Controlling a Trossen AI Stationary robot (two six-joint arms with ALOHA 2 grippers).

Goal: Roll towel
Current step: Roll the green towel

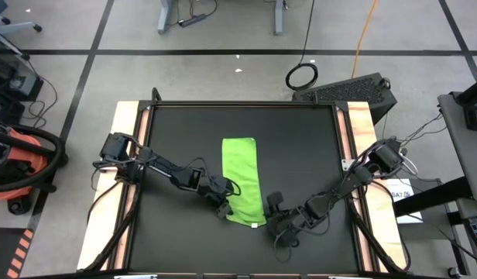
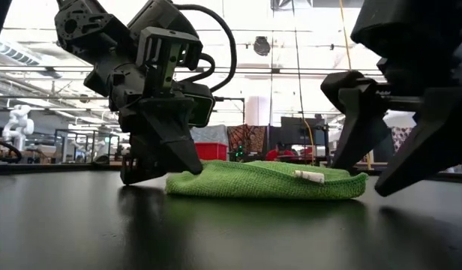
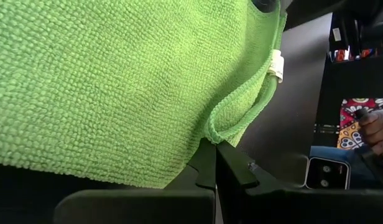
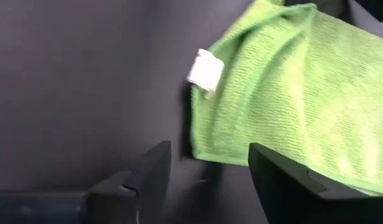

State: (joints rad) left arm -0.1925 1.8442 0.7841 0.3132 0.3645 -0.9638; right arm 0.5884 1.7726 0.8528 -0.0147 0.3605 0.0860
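The lime-green towel (image 1: 242, 180) lies on the black mat (image 1: 176, 132) as a long folded strip, running from far to near, with a white tag (image 4: 205, 67) at its near right corner. My left gripper (image 1: 223, 203) is down at the strip's left edge near its near end and is shut on it. My right gripper (image 1: 274, 214) is open and low at the near right corner. Its two fingers (image 4: 155, 163) stand on either side of that corner (image 4: 207, 149); I cannot tell whether they touch it. My left gripper pinches the towel's hemmed left edge (image 3: 211, 127) near the near end between its two fingers. The fingers come slanting down from the table's left. The hem curls up a little at the fingers, and the rest of the towel lies flat on the mat (image 2: 261, 180).
Bare black mat lies on all sides of the towel. Wooden table strips (image 1: 128, 124) run along the mat's left and right sides. A white sheet (image 1: 403, 194) lies at the table's right edge. A person's hand (image 3: 373, 127) shows beyond the table.
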